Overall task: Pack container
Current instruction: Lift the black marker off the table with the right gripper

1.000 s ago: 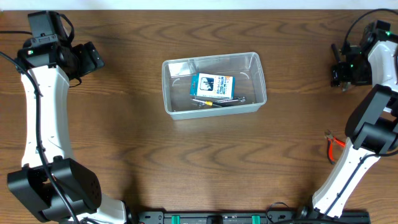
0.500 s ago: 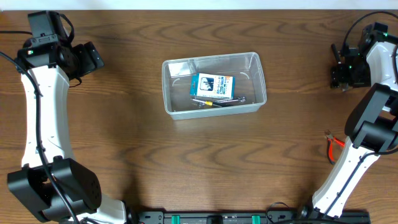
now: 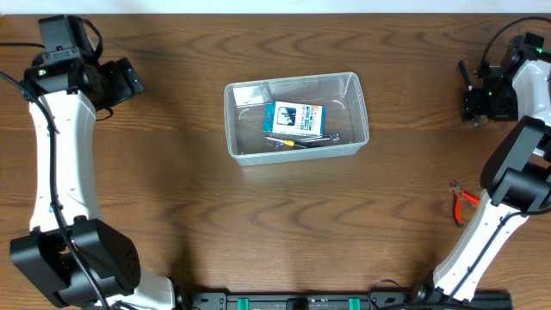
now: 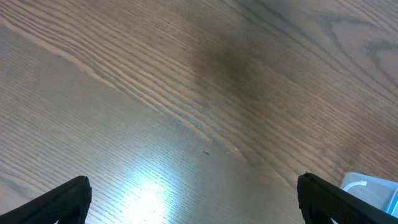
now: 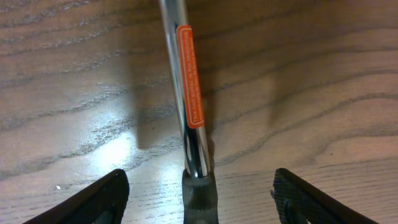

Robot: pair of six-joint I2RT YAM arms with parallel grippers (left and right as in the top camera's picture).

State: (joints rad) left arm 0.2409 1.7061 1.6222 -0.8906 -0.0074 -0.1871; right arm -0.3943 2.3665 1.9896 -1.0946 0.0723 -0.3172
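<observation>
Overhead, the clear container (image 3: 341, 102) sits mid-table holding a blue-and-white box (image 3: 293, 119) and a small tool (image 3: 301, 140), the left claw (image 3: 129, 79) well to its left, the right claw (image 3: 470, 96) well to its right. Left wrist: that claw is spread wide over the wooden table (image 4: 186, 93). Right wrist: the claw stands wide, a shiny rod (image 5: 180, 93) with an orange label lying untouched between its fingers.

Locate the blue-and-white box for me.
In the overhead view, the blue-and-white box lies inside the clear container near the middle of the table, with small tools beside it.
</observation>
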